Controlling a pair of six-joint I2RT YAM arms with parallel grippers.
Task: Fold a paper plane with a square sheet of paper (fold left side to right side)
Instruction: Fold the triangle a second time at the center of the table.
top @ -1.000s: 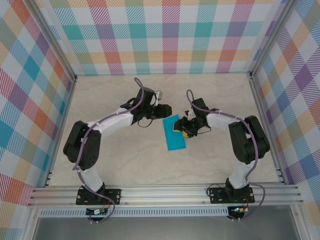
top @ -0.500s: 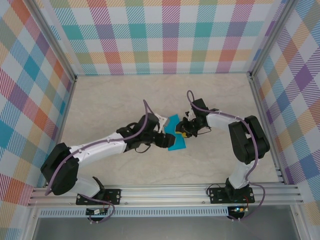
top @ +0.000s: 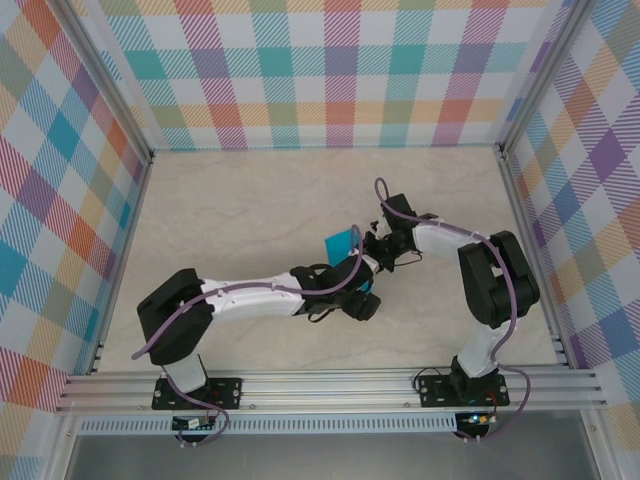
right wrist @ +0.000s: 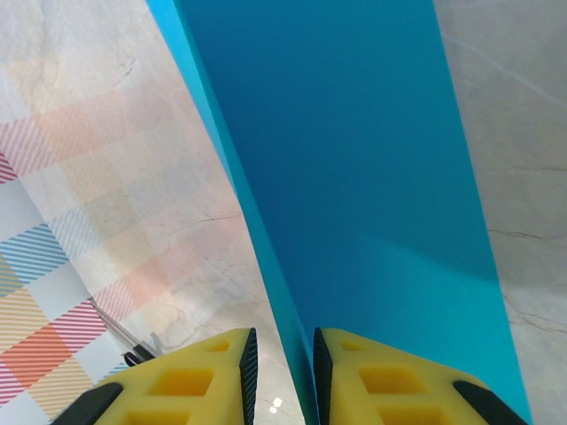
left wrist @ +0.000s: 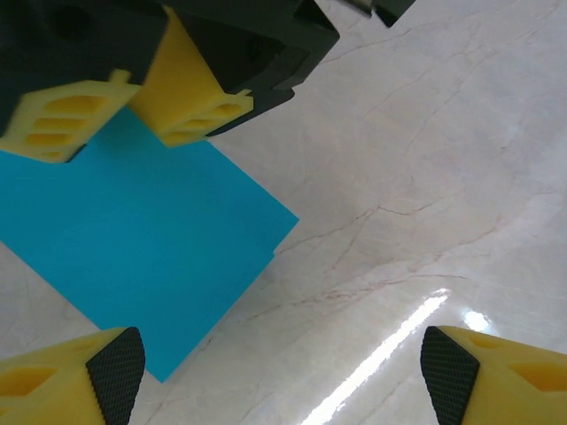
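Right gripper is nearly closed, pinching the open edge of the square sheet of paper. The sheet, doubled into a strip, lies mid-surface, with its long axis running 11 to 5 o'clock in the top view. Left gripper gapes wide over its 5 o'clock end, holding nothing.

One paper sheet, one left hand, one right hand

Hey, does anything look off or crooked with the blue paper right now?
Nothing looks torn or crumpled. The square sheet of paper lies slightly askew to the edges of the table, with one edge pinched in the right gripper. The left gripper hangs open over it.
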